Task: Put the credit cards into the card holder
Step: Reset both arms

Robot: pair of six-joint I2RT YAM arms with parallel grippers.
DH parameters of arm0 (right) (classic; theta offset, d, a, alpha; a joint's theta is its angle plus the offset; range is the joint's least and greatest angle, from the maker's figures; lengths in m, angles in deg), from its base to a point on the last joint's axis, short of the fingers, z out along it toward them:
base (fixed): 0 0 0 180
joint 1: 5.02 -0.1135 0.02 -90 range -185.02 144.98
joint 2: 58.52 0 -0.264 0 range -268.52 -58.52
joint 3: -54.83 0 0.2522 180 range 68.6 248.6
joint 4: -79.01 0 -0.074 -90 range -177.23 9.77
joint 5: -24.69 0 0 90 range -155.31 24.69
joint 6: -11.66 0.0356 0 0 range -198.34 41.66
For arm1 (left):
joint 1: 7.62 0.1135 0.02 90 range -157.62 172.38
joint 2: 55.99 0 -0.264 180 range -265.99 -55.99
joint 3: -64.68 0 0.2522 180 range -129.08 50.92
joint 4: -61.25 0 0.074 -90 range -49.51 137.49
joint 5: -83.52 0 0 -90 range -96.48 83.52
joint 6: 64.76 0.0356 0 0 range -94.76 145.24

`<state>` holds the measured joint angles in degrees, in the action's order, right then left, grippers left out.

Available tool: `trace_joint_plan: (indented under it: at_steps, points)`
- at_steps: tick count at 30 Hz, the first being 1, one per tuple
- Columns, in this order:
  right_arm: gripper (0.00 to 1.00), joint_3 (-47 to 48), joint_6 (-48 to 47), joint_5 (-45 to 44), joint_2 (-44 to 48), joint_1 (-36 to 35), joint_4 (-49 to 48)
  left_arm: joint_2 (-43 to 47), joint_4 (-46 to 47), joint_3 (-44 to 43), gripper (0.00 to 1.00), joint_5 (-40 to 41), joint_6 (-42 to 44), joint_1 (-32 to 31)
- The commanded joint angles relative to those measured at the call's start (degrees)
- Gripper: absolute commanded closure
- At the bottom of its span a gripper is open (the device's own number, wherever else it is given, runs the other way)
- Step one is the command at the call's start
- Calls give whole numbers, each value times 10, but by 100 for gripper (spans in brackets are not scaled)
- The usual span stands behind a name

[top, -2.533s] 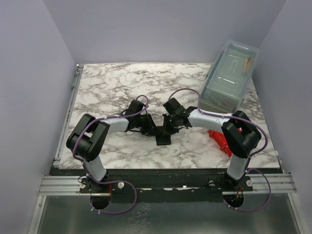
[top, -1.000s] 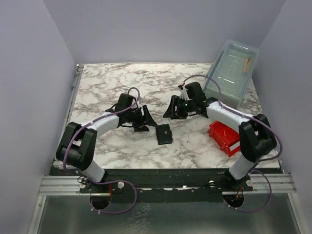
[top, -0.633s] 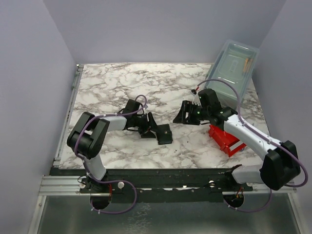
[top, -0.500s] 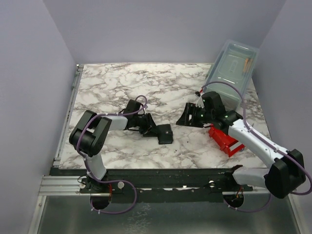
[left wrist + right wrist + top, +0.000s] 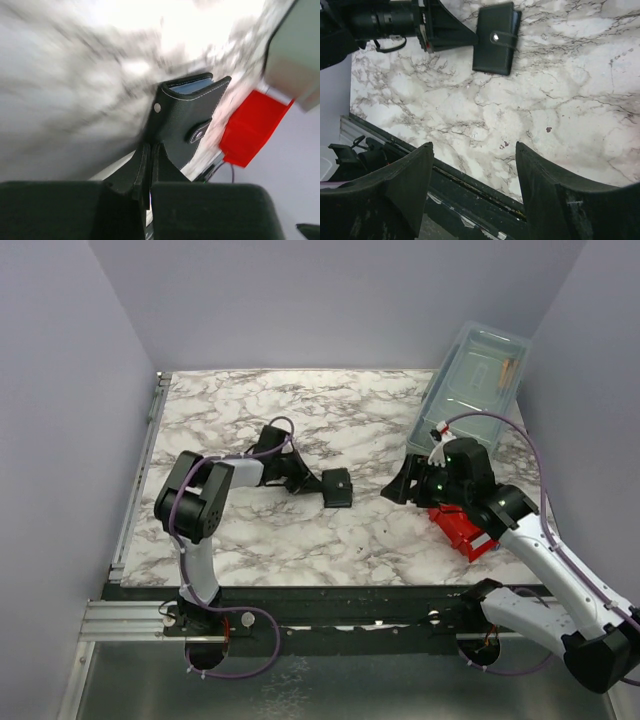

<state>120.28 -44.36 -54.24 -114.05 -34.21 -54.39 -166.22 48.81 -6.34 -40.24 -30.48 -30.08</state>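
The black card holder [image 5: 338, 487] lies closed on the marble near the table's middle, its snap strap on top [image 5: 495, 37]. My left gripper [image 5: 308, 481] reaches in from its left side. The fingers are shut, with their tips [image 5: 150, 147] on the holder's near edge [image 5: 186, 125]. A strip of pale blue lining shows along the holder's far edge. My right gripper [image 5: 402, 490] hangs open above bare marble [image 5: 474, 145], right of the holder and beside the red bin [image 5: 463, 530], with nothing between its fingers. No credit cards show in any view.
A clear lidded box [image 5: 470, 390] stands at the back right corner, just behind the right arm. The red bin [image 5: 252, 127] sits near the front right. The table's front edge and a metal rail [image 5: 470, 185] lie below the right gripper.
The left gripper shut on the holder's edge and shifted it a little toward the back. The right arm swung right and up, over the red bin, and its jaws widened.
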Motion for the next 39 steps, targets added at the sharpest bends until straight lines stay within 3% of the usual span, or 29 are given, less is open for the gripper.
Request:
trace_joint_plan:
  at_steps: [1,7,13,15,18,20,25,33,39]
  points:
    - [30,26,-6,-47,24,-2,55,-15,2,-45,100,85,3,102]
    - [30,47,-8,-79,46,-2,87,-68,-30,-174,100,112,18,241]
    - [28,79,-11,-107,64,-2,123,-149,-72,-313,100,121,14,307]
    - [28,94,-11,-127,68,-2,134,-158,-76,-323,88,128,8,325]
    - [25,122,-11,-142,74,-2,151,-148,-84,-319,52,117,-3,342]
    - [22,147,-13,-165,74,-2,172,-118,-101,-310,38,120,9,343]
    - [12,235,-35,-220,74,-2,199,0,-140,-279,8,98,55,327]
    - [2,364,-116,-273,82,-2,175,181,-176,-316,5,75,198,161]
    - [0,384,-167,-239,108,-2,102,279,-158,-345,4,54,293,62]
